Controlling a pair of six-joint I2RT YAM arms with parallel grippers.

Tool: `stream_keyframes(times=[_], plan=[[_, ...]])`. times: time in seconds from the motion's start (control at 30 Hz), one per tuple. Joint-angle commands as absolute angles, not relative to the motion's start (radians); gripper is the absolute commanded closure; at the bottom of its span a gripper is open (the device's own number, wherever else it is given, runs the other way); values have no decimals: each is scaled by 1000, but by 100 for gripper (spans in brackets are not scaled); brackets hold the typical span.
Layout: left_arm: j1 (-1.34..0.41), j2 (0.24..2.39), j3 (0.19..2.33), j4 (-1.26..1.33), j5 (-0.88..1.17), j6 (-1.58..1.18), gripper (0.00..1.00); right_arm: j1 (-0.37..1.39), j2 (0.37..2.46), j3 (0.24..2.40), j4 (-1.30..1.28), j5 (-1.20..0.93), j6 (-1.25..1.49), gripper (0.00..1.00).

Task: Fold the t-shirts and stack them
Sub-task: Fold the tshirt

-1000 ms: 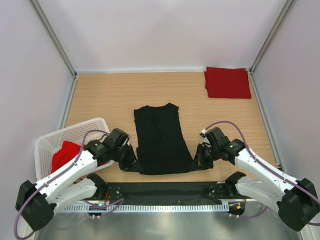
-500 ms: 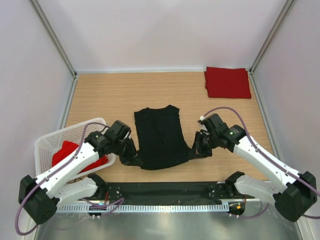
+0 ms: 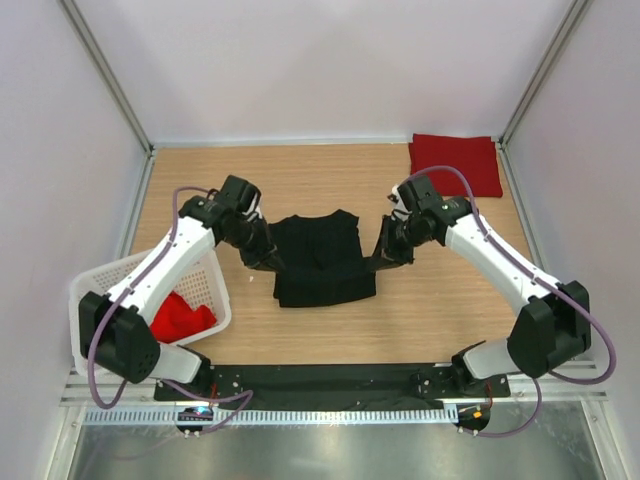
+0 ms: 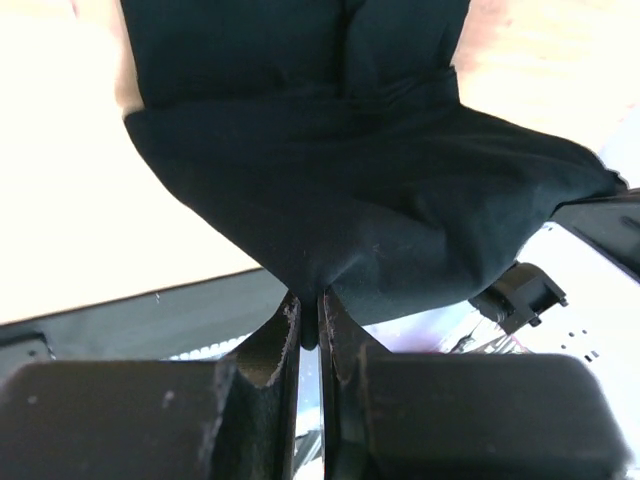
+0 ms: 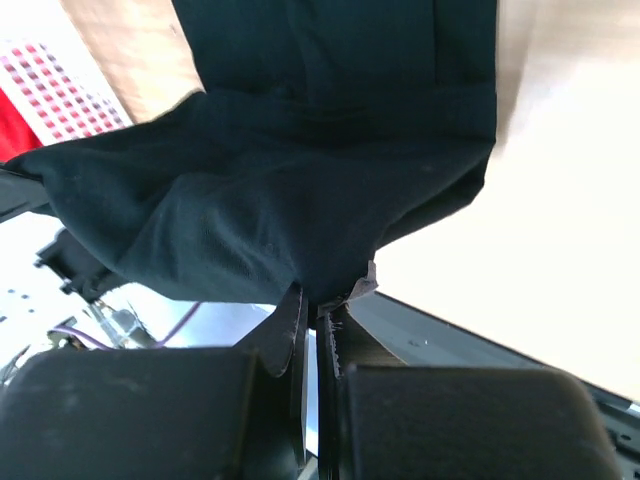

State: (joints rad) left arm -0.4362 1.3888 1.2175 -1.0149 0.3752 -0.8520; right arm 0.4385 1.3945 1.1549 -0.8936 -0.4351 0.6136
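Since a second ago both my arms have swung from the near edge toward the far side, carrying the near hem of the black t-shirt (image 3: 318, 262) up and over its own body; the shirt now shows as a much shorter shape in the middle of the surface (image 3: 200, 180).

My left end effector (image 3: 262, 256) is clamped on the left corner of that hem, and my right end effector (image 3: 386, 258) on the right corner; both wrist views show the fingers pinched together with black cloth bunched between them and draping away in a slack sheet.

I judge the fabric light, limp and not slippery; it sags between the two grips and will crease wherever it lands, so the corners need to stay level and taut until the fold is laid down; corners and hem edges look like the best places to hold, since a pinch mid-panel would only gather folds.

A folded red t-shirt (image 3: 455, 166) lies at the far right corner, well apart; another red t-shirt (image 3: 182, 318) sits in the white basket (image 3: 110, 280) at the near left.
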Motion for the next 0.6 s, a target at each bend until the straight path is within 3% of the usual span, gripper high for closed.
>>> stream_keyframes(times=[0.0, 0.57], plan=[[-390, 1439, 1288, -1049, 403, -756, 91, 391, 1457, 1244, -910, -495, 543, 99], [-261, 1693, 1492, -1017, 460, -683, 92, 339, 1815, 1586, -885, -578, 497, 99]])
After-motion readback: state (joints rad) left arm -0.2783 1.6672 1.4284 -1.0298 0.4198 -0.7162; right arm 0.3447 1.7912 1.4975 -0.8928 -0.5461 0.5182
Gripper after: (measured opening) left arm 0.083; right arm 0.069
